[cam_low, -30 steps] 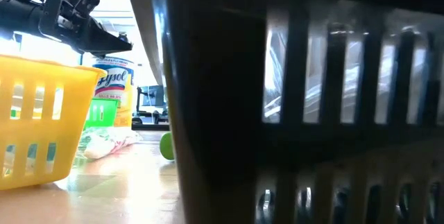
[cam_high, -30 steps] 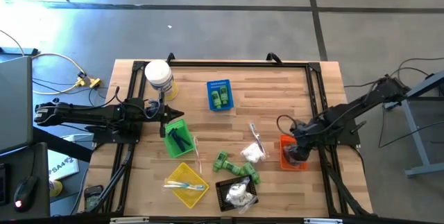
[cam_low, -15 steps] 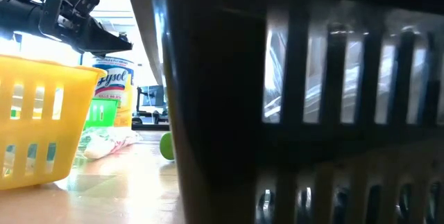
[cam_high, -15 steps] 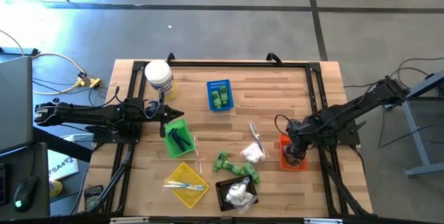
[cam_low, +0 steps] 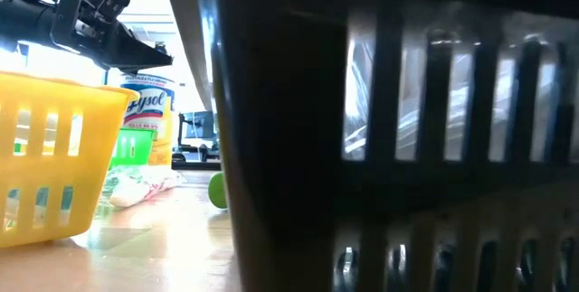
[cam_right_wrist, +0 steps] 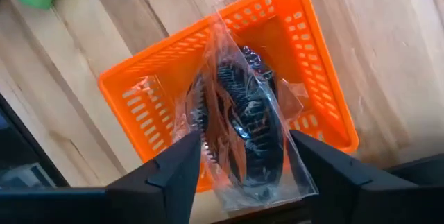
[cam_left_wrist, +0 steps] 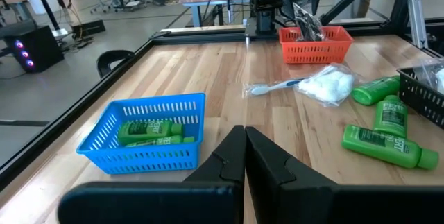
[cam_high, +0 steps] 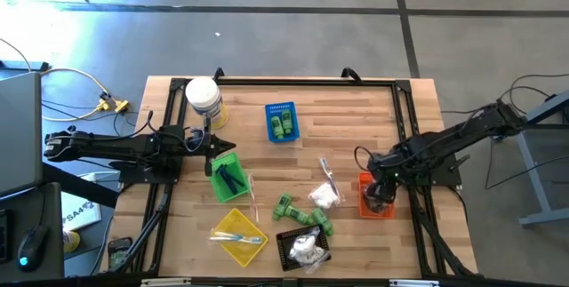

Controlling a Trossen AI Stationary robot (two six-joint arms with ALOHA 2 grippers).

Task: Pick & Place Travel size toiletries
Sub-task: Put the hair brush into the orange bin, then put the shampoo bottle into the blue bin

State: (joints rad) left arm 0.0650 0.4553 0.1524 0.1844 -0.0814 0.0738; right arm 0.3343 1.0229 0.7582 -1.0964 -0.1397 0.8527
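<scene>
My right gripper (cam_right_wrist: 244, 141) hangs open, pointing down over the orange basket (cam_right_wrist: 316, 50) at the table's right. A clear packet with a black comb-like piece (cam_right_wrist: 243, 123) stands in that basket between the fingers. My left gripper (cam_left_wrist: 244, 132) waits shut above the green basket (cam_high: 227, 176) at the left. Three green bottles (cam_high: 302, 211), white packets (cam_high: 326, 195) and a wrapped toothbrush (cam_high: 329, 179) lie on the wood mid-table. The blue basket (cam_high: 282, 121) holds two green bottles. My right gripper stands from above with one finger (cam_right_wrist: 173, 175) on either side of the packet's clear wrap (cam_right_wrist: 298, 175). Whether a finger touches the wrap, I cannot tell. The packet leans in the orange basket.
A white jar with a yellow label (cam_high: 203, 98) stands at the far left. The yellow basket (cam_high: 238, 234) with pale sticks and the black basket (cam_high: 304, 247) with white packets sit near the front edge. A black frame (cam_high: 404, 136) borders the table.
My right gripper has rolled a little about the line it points along, staying over the orange basket. My left arm has kept still.
</scene>
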